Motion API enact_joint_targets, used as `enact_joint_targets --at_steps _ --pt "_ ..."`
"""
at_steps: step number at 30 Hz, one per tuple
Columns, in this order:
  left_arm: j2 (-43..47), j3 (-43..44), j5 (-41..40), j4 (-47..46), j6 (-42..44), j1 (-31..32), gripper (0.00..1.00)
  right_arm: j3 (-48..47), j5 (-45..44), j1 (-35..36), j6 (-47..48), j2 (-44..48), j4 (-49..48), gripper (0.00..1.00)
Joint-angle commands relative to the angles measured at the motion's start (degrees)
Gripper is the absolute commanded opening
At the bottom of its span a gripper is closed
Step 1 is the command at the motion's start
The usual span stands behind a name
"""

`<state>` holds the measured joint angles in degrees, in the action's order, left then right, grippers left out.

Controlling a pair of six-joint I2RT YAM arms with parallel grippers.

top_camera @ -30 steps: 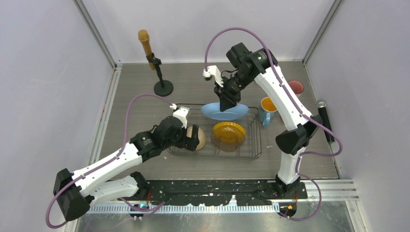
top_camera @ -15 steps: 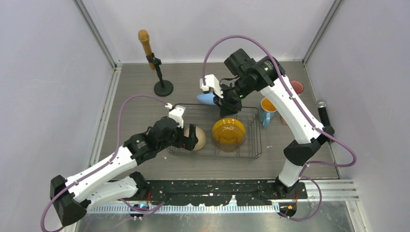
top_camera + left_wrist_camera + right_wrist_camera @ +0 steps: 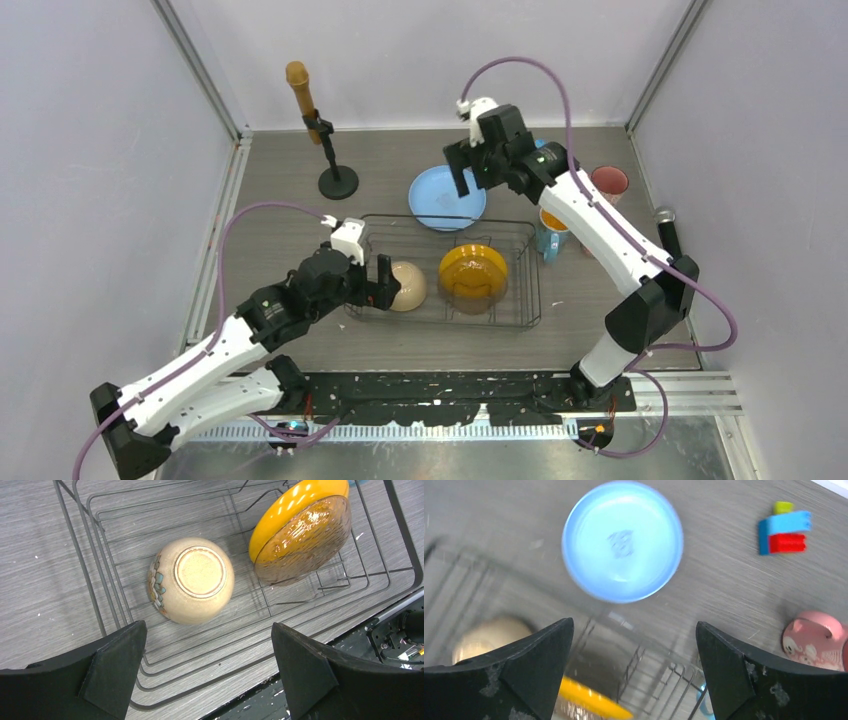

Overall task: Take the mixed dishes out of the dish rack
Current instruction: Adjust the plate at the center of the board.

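Note:
The dish rack [image 3: 528, 292] stands mid-table and holds an upturned beige bowl [image 3: 408, 286] [image 3: 192, 580] and a yellow plate [image 3: 473, 274] [image 3: 300, 530] leaning in the dividers. Just behind the rack, a light-blue plate [image 3: 440, 200] [image 3: 622, 540] lies flat on the table. My right gripper [image 3: 476, 182] [image 3: 634, 630] hovers open over that plate's far right edge, holding nothing. My left gripper [image 3: 385, 285] [image 3: 206, 645] is open at the rack's left end, just short of the bowl. A blue mug [image 3: 551, 235] and a pink mug [image 3: 610, 182] [image 3: 814, 640] stand right of the rack.
A black stand with a brown microphone [image 3: 325, 140] is at the back left. A dark microphone [image 3: 672, 240] lies by the right wall. A red-blue toy block [image 3: 785, 532] sits behind the plate. Grey walls close in on both sides.
The right gripper carried the light-blue plate from over the rack to the table behind it, let go and opened. The left gripper drew back slightly from the bowl.

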<state>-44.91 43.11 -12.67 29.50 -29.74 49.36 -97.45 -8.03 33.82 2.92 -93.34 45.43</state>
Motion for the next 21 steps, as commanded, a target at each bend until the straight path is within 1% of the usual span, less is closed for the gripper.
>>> enact_joint_targets --at_steps 1,3,5,6,9,10,13,18,21 --pt "1.9 -1.1 -2.0 -0.2 -1.8 -0.2 1.00 0.0 -9.9 -5.1 -19.5 -0.3 -13.5 1.00" --pt "2.2 -1.1 -2.3 0.2 -1.8 -0.2 1.00 0.2 -10.3 -7.7 -23.3 -2.1 -14.0 1.00" --pt "2.3 -1.0 -3.2 1.0 -1.9 -0.2 1.00 1.3 -6.5 -10.1 -25.5 -2.9 -15.2 1.00" --pt "2.4 -1.0 -3.7 1.3 -1.9 -0.2 1.00 2.3 -2.7 -11.1 -25.3 -3.0 -16.5 1.00" --pt "2.5 -1.5 -4.8 1.3 -1.8 -0.2 1.00 4.3 3.8 -11.5 -22.1 -2.5 -18.0 1.00" --pt "2.5 -1.7 -4.8 1.1 -1.9 -0.3 1.00 5.4 7.9 -11.5 -20.3 -2.1 -18.6 1.00" --pt "2.2 -2.0 -4.6 0.5 -1.6 -0.2 1.00 8.0 16.4 -11.5 -17.1 -0.6 -19.4 1.00" --pt "1.3 -1.7 -4.2 0.1 -1.2 -0.2 1.00 12.5 22.6 -11.5 -12.0 3.4 -17.1 1.00" --pt "0.6 -2.0 -3.5 -1.0 -1.1 -0.2 1.00 15.5 29.0 -11.3 -10.6 7.5 -14.6 1.00"
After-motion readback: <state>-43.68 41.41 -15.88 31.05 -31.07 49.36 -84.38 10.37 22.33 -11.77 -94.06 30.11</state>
